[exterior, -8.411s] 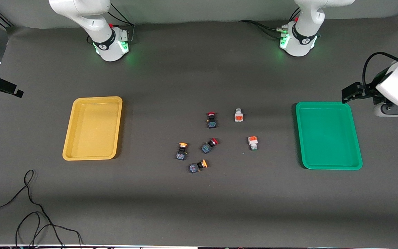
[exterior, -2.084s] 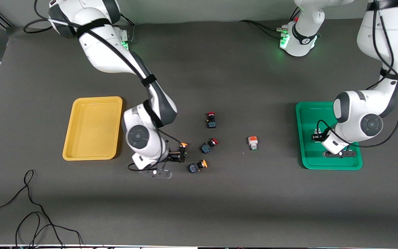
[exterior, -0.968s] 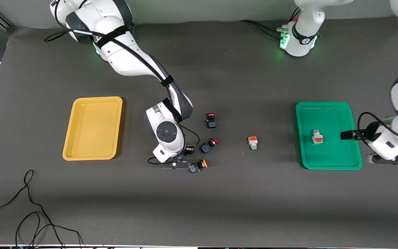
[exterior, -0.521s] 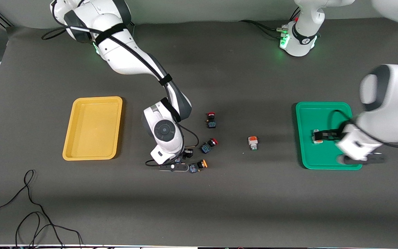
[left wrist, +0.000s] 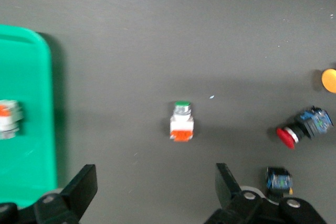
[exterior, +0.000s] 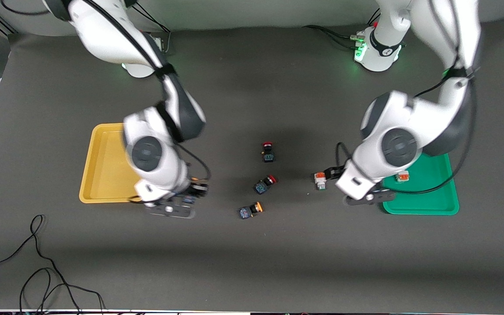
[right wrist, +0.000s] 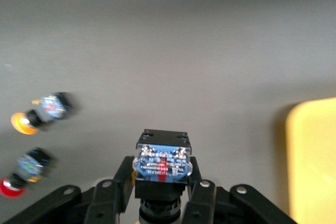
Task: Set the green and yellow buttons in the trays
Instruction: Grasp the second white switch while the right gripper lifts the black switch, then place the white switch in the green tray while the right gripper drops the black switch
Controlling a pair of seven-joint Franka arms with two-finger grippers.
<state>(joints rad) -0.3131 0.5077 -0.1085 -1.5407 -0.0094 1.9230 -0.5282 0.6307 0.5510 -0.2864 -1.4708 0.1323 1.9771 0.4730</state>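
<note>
No brand or writing can be read on any part. The green tray [exterior: 435, 201], at the left arm's end of the table, holds one white button [exterior: 402, 176]; the yellow tray [exterior: 103, 166], at the right arm's end, shows nothing in its visible part. The right gripper [right wrist: 163, 184], over the table just beside the yellow tray, is clamped on a black yellow-capped button [right wrist: 161, 162]. The left gripper [left wrist: 156, 184], jaws spread and holding nothing, hangs over a second white button [left wrist: 181, 121] near the green tray. Mid-table lie another yellow-capped button [exterior: 250, 210] and two red-capped switches [exterior: 264, 183].
</note>
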